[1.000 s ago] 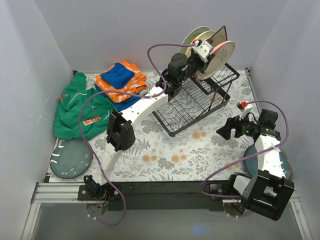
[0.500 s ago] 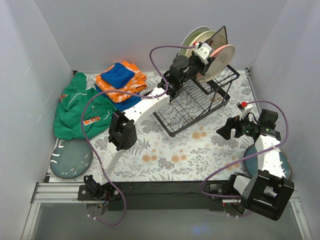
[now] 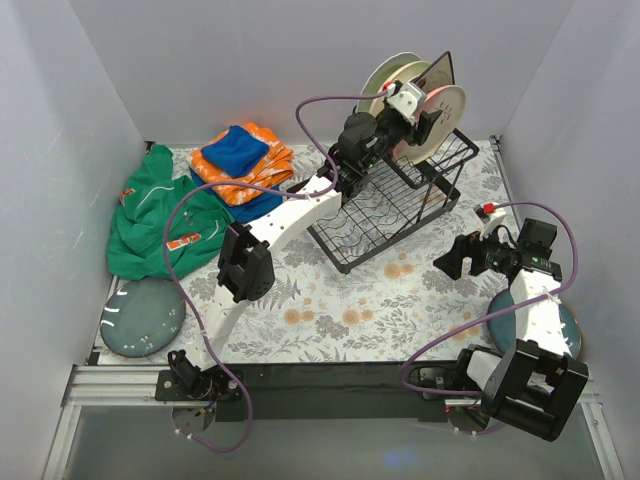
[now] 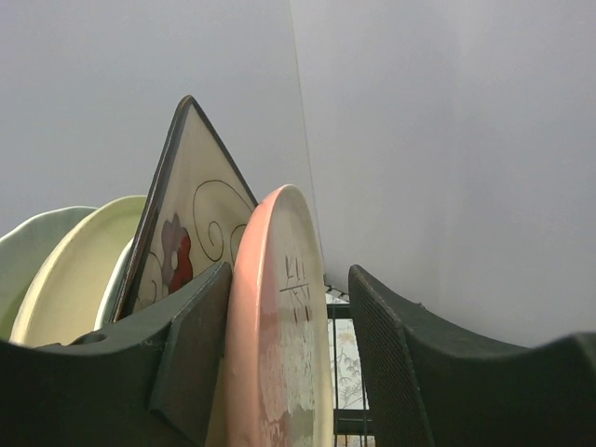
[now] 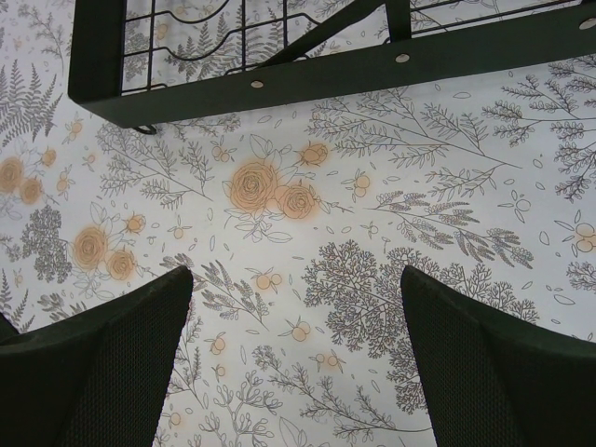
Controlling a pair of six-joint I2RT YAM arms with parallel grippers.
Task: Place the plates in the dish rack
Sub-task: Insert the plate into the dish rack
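Black-padded left end effector [image 4: 289,279]: jaws parted, straddling the top rim of the pink-and-cream plate [image 4: 279,382]. The right pad stands clear of it; the left sits just beside it, contact not discernible. The plate stands on edge in the raised upper section of the dish rack [image 3: 385,205], likely borne by the wires and not by the pads. Behind it, upright: square flowered plate [image 4: 191,214], pale green plate [image 4: 70,270].

Left arm: stretched diagonally from the near-left base, wrist lifted to the rack's top.

Right end effector [image 5: 296,279]: wide open, empty, hanging over the flowered counter [image 5: 372,233] near the rack's front rail. Right arm: folded back, elbow by its base.

Not yet loaded, flat on the counter: left teal plate [image 3: 142,317], right teal plate [image 3: 497,322], the latter partly under the right arm.
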